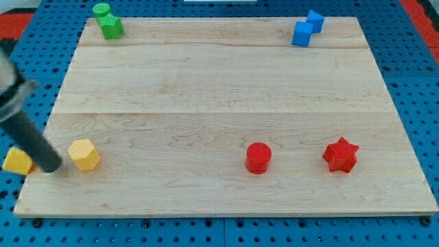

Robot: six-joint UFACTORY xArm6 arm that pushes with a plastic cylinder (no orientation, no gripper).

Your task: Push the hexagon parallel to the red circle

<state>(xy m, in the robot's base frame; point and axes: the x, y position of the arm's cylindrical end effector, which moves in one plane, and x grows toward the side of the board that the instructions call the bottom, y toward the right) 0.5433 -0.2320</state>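
A yellow hexagon block (84,154) lies near the board's left edge, low in the view. A red circle block (258,158) lies at about the same height, right of centre. My tip (52,167) is the lower end of a dark rod coming in from the view's left. It stands just left of the yellow hexagon, with a small gap between them. A second yellow block (18,161) lies left of the rod, off the board's edge, partly hidden by the rod.
A red star block (341,155) lies right of the red circle. Two green blocks (107,20) sit together at the top left corner. Two blue blocks (307,28) sit together at the top right. The wooden board (219,89) rests on a blue pegboard.
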